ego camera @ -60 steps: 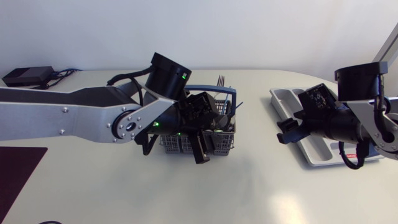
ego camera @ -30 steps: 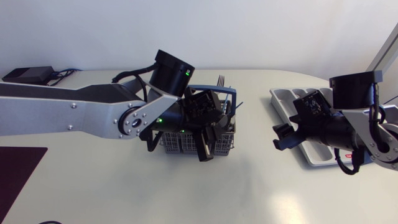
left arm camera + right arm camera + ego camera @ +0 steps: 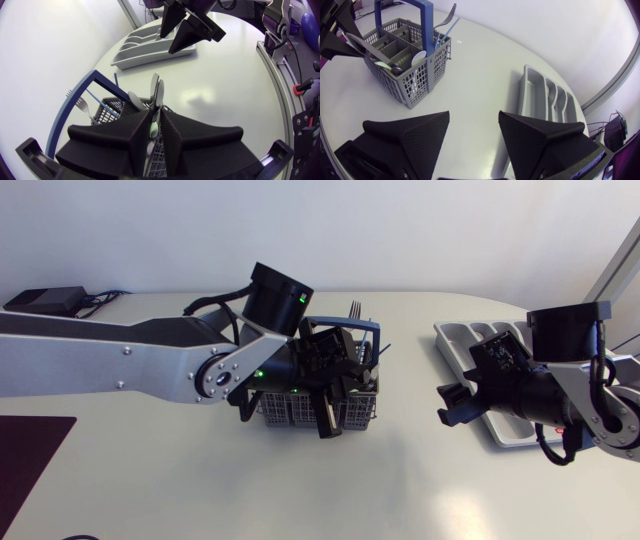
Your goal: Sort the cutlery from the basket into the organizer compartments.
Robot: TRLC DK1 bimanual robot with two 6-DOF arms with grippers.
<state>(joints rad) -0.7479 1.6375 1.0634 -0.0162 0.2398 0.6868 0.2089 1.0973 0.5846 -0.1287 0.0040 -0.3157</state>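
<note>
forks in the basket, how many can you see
1: a fork stands tines-up at the basket's rim, beside the blue handle. More may be hidden under the left gripper.

**A pale table under soft light**

I work over a broad off-white table (image 3: 400, 480), smooth and faintly glossy. Its far edge curves round from 10 o'clock to 2 o'clock in the head view. The light is even and diffuse, so shadows on the top are soft and grey, with no hard edges. Seen from my left wrist, a dim bright patch lies on the surface where the light reflects. At 8 o'clock in the head view a dark maroon mat (image 3: 30, 460) lies flat at the table's corner. At 10 o'clock, near the far edge, sits a small black box (image 3: 45, 302) – thin cables (image 3: 100, 298) trail from it along the tabletop.
</note>
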